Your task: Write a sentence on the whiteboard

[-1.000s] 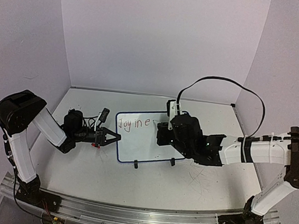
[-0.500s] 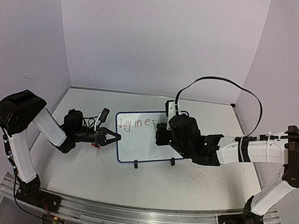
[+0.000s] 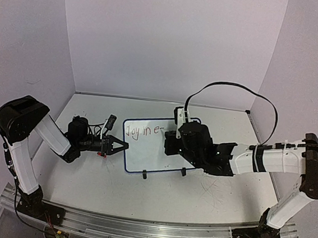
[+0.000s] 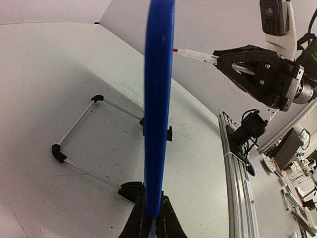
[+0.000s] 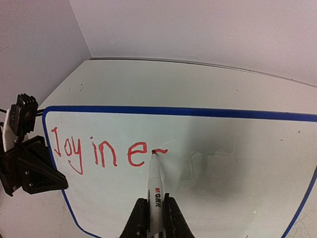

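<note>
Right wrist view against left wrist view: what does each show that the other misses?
Only the right wrist view shows the whiteboard's face, with the red letters "Joy in e" and the marker tip touching just after the e. Only the left wrist view shows the board edge-on as a blue strip, with its wire stand behind it. Both show the board and the marker in the right gripper.

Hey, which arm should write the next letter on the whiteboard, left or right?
Right. The right hand is shut on the marker, tip against the whiteboard just past the unfinished sentence. The left hand is clamped on the whiteboard's blue edge, steadying it, and holds no marker.
</note>
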Available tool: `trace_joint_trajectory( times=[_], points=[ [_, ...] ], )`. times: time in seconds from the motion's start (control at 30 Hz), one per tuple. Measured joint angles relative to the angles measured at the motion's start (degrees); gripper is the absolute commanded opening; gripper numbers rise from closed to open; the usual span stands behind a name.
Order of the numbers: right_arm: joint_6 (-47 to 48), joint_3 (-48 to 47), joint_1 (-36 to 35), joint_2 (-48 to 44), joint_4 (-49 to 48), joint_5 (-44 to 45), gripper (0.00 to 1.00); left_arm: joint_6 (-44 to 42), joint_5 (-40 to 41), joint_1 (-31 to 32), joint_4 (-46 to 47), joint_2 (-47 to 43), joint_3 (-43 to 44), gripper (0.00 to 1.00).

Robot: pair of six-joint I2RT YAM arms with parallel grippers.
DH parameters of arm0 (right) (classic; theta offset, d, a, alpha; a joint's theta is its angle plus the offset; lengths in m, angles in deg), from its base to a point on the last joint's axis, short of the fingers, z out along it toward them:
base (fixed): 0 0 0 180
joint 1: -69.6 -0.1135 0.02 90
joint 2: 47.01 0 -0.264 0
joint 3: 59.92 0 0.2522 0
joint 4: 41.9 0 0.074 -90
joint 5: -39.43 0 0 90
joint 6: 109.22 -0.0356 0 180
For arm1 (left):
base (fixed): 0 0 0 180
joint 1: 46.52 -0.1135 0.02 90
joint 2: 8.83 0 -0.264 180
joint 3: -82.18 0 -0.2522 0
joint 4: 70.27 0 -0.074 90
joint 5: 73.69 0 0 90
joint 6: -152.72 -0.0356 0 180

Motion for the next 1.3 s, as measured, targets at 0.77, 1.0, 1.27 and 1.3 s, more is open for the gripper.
trace_joint_trajectory(
  times=[0.77, 1.0, 1.27, 1.3],
  points=[
    [-1.4, 0.2, 0.0, 0.0, 1.4, -1.9, 0.00, 0.0, 0.0, 0.0, 0.0, -0.1, 0.0, 0.00],
    [-1.5, 0.3, 0.0, -0.2, 2.0, -1.9, 0.00, 0.0, 0.0, 0.0, 0.0, -0.1, 0.0, 0.00],
    [-1.5, 0.3, 0.0, -0.4, 2.7, -1.0, 0.00, 0.0, 0.0, 0.0, 0.0, -0.1, 0.0, 0.00],
    [-1.4, 0.3, 0.0, -0.4, 2.7, -0.8, 0.00, 0.0, 0.0, 0.0, 0.0, -0.1, 0.0, 0.00]
  ],
)
